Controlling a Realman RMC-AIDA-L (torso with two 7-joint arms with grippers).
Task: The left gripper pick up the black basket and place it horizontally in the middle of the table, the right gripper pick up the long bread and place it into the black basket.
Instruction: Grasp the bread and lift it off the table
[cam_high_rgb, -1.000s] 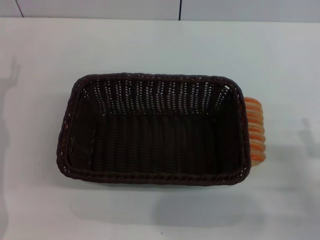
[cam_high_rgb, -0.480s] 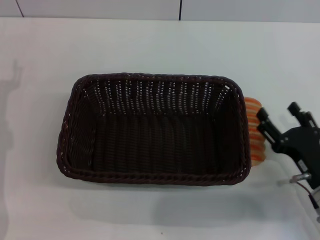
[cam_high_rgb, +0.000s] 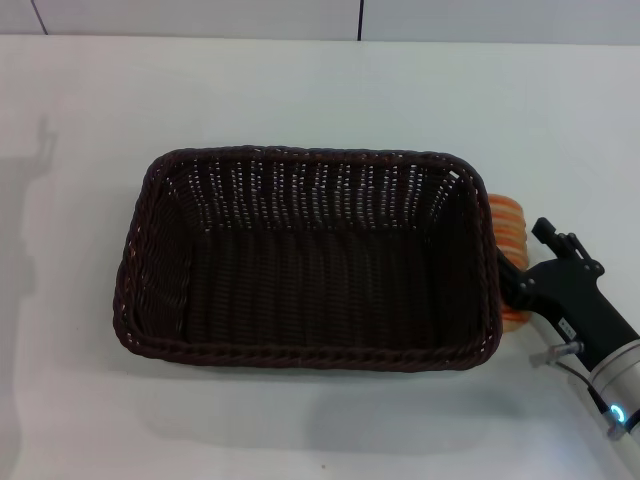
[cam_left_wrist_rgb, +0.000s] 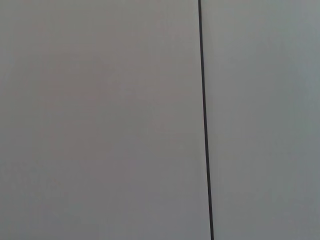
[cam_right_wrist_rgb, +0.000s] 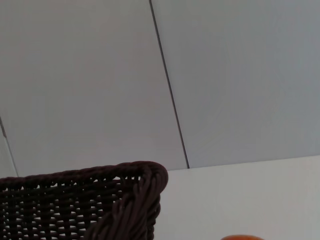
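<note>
The black basket (cam_high_rgb: 310, 262) lies lengthwise across the middle of the white table (cam_high_rgb: 300, 90), empty. The long bread (cam_high_rgb: 508, 232) lies against the outside of its right end, partly hidden by the rim. My right gripper (cam_high_rgb: 528, 258) has come in from the lower right, low over the bread's near half, open, with one finger on each side of the loaf. The right wrist view shows the basket's corner (cam_right_wrist_rgb: 132, 200) and a sliver of the bread (cam_right_wrist_rgb: 242, 237). The left gripper is out of view; its wrist view shows only a wall.
A grey wall with a dark vertical seam (cam_high_rgb: 360, 20) stands behind the table's far edge. Bare white tabletop lies to the left of, in front of and behind the basket.
My right gripper entered from the lower right, then moved left and down until its fingers straddle the bread. The basket and the bread have not moved.
</note>
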